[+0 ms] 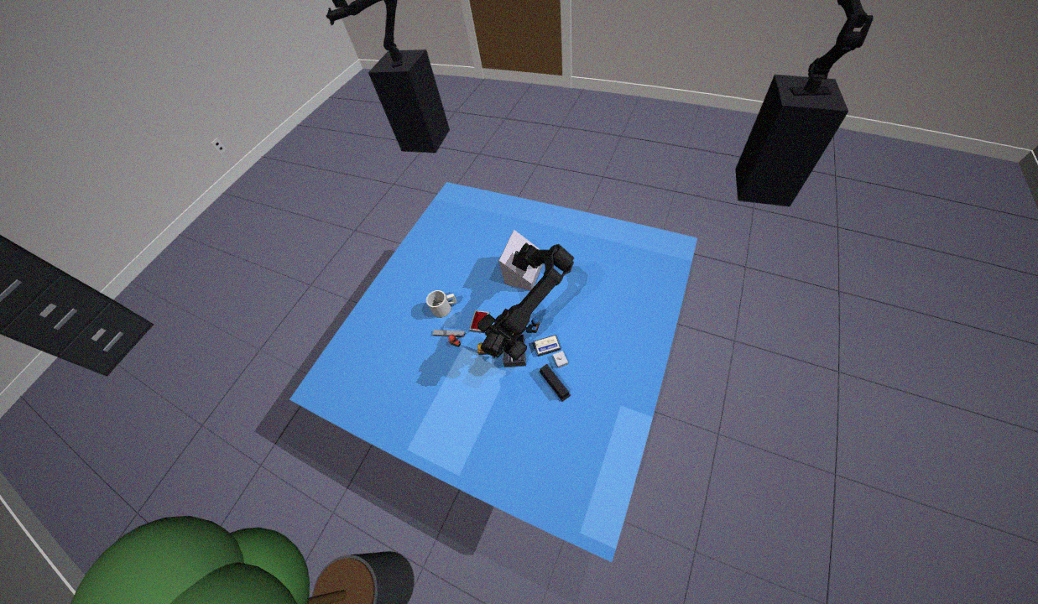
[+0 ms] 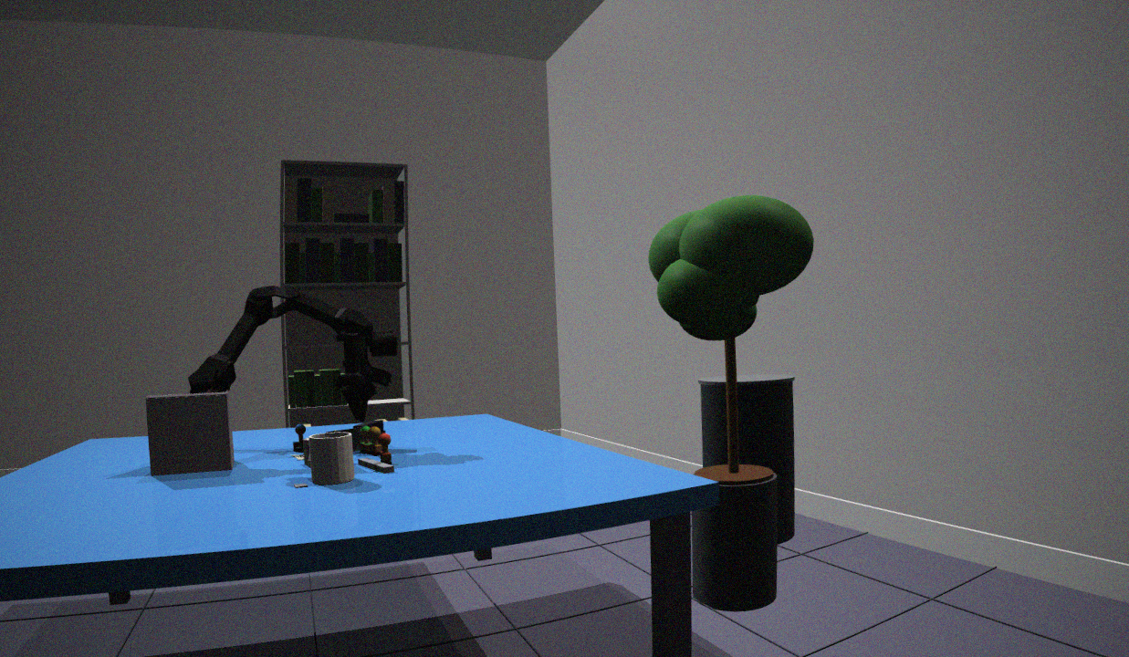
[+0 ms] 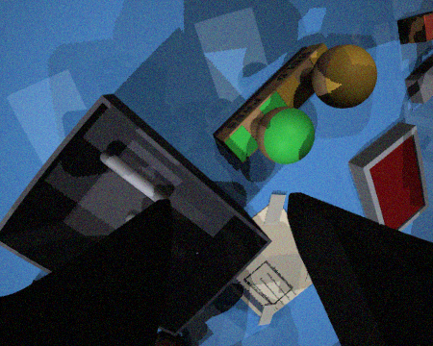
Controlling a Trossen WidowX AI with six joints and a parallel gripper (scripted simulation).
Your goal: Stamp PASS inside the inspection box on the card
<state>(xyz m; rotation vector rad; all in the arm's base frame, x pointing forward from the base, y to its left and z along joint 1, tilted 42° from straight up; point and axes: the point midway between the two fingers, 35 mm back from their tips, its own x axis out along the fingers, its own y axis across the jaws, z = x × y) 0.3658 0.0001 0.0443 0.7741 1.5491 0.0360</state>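
My gripper point(image 3: 230, 208) point(image 2: 359, 418) is half open and empty, pointing down above the bench. In the wrist view, a green-knobbed stamp point(image 3: 288, 135) and a yellow-knobbed stamp point(image 3: 345, 77) point(image 1: 479, 349) stand side by side, beyond the fingertips. Their lettering is unreadable, so I cannot tell which says PASS. The red ink pad point(image 3: 395, 183) point(image 1: 479, 320) lies open to the right. The pale card point(image 3: 286, 259) lies between the fingers in the picture, taped down, with a black-outlined inspection box; the left finger and tray hide nothing of the box.
A dark tray point(image 3: 188, 166) point(image 1: 514, 362) holding a light rod borders the card. A blue-knobbed stamp point(image 2: 299, 430), a red-knobbed stamp point(image 1: 453, 339) point(image 2: 384, 439), a grey bar point(image 1: 446, 332) point(image 2: 376, 465), a mug point(image 1: 437, 304) point(image 2: 331, 459) and a black block point(image 1: 554, 382) are around.
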